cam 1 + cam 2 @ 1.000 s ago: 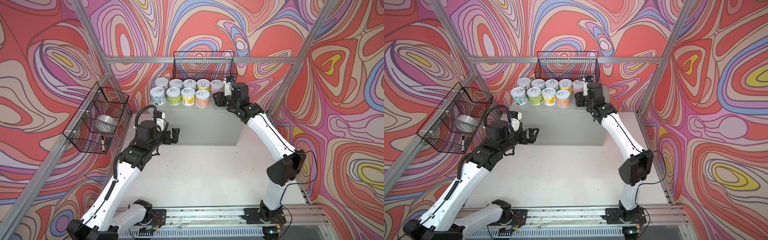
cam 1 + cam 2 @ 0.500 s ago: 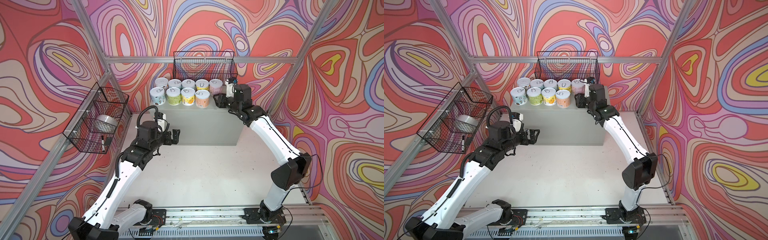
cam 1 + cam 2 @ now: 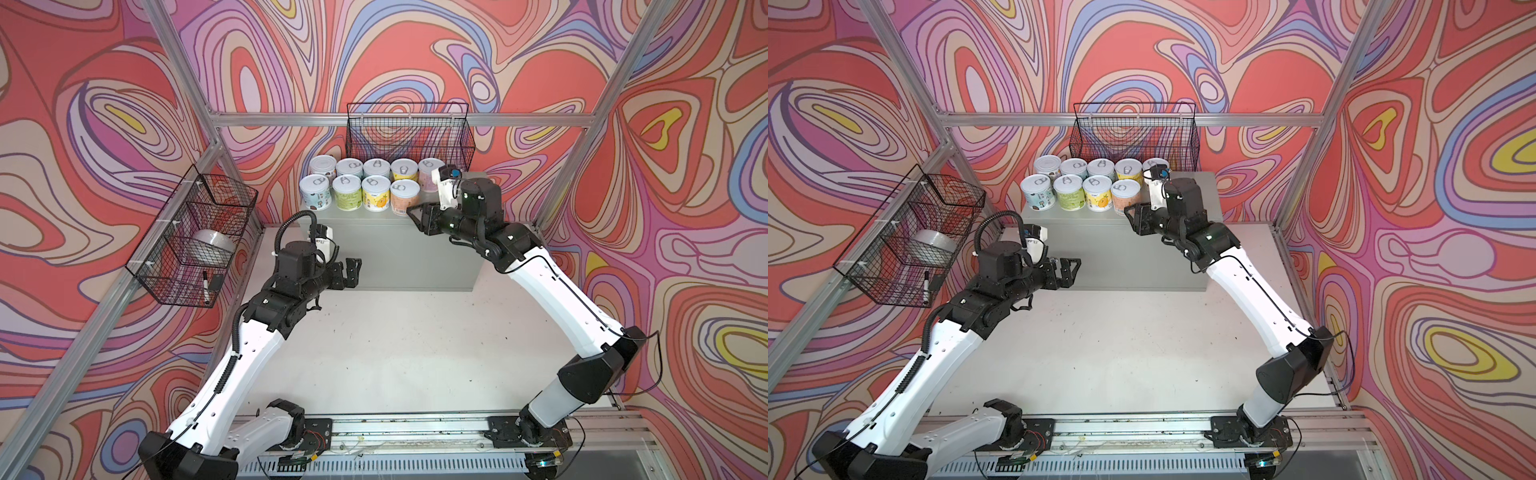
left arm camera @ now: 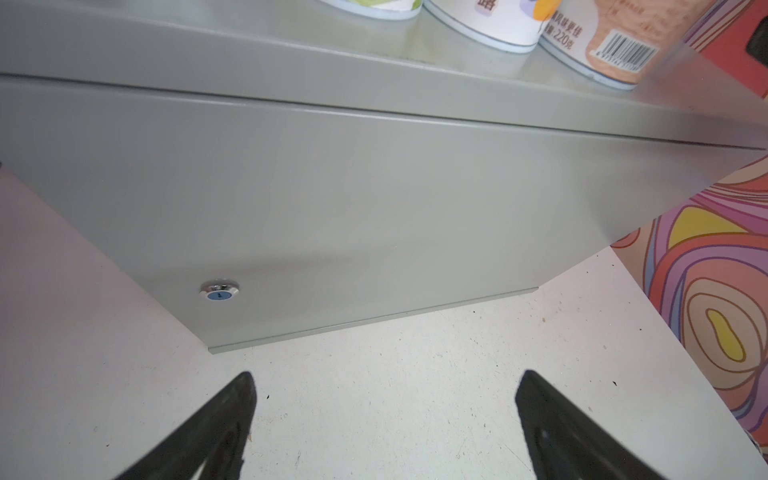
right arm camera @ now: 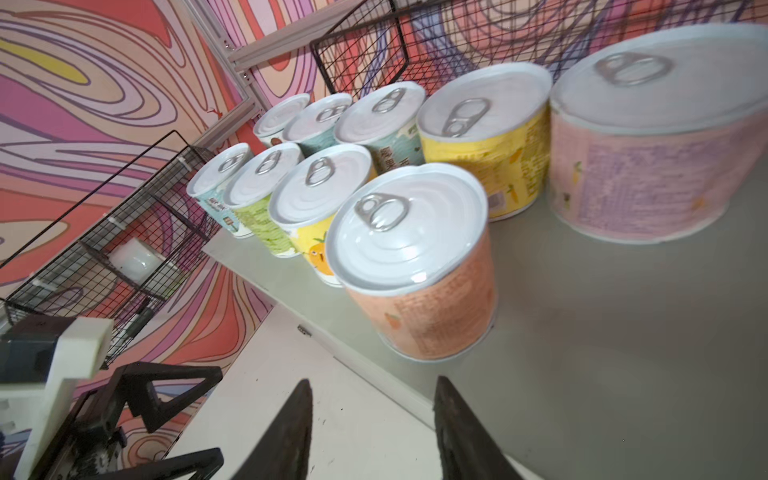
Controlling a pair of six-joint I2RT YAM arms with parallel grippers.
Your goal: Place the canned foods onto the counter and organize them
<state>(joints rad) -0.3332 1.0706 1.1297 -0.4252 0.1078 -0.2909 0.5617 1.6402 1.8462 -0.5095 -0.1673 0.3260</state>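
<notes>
Nine cans (image 3: 376, 185) stand upright on the grey desk (image 3: 399, 253), five behind and four in front, close-packed. They have silvery pull-tab lids and pastel labels in blue, green, yellow, orange and pink. They look rigid, probably weighty and smooth-sided, so I'd squeeze across the wall at mid-height. The left pincer (image 3: 348, 272) gapes wide and empty. The right pincer (image 5: 374, 384) is partly open and empty, near the orange can (image 5: 419, 291).

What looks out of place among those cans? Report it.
Nothing stands out. The nine cans stand upright on the counter in two rows, five behind and four in front; no dent or spill shows. The front row stops short of the pink can.
</notes>
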